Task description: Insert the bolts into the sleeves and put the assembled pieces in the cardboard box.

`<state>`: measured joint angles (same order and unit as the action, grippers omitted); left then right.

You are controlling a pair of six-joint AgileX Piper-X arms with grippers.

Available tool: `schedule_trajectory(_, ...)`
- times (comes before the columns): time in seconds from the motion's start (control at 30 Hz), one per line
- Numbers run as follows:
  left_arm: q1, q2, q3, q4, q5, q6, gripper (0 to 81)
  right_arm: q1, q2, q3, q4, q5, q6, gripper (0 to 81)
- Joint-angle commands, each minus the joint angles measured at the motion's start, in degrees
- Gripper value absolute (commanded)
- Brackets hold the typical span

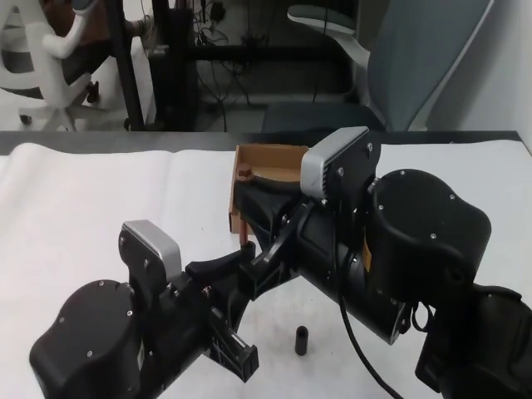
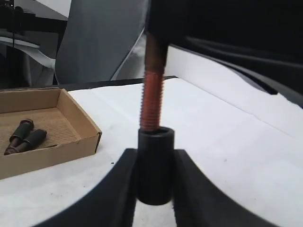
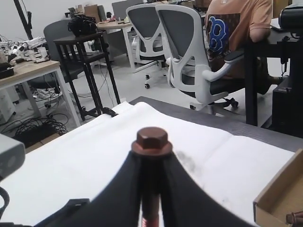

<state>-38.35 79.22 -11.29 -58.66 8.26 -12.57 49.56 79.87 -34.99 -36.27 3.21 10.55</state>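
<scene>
Where bolt [image 2: 152, 94] meets sleeve [image 2: 155, 165] rim, the box [image 2: 47, 158] stands apart.

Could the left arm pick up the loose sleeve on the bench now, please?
Probably not: the left gripper is shut on another sleeve, the bolt at its mouth; the loose sleeve stands clear.

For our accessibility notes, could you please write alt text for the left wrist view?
The left gripper holds a black sleeve upright while a copper-coloured bolt, gripped from above by the right gripper, meets the sleeve's mouth with its threaded tip. Nearby on the white bench cover sits an open cardboard box holding two assembled pieces.
</scene>
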Motion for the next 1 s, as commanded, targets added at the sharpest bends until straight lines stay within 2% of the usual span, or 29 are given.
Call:
schedule_trajectory(0.0, -0.2, -0.1, -0.6, -1.6, 0.4, 0.0, 1.8, 0.2, -0.2, 0.1, 1.0, 0.5, -0.3, 0.4)
schedule_trajectory(0.97, -0.2, -0.1, -0.6, -6.3, -4.2, 1.2, 1.8, 0.7, -0.2, 1.5, 3.1, 0.3, 1.9, 0.4)
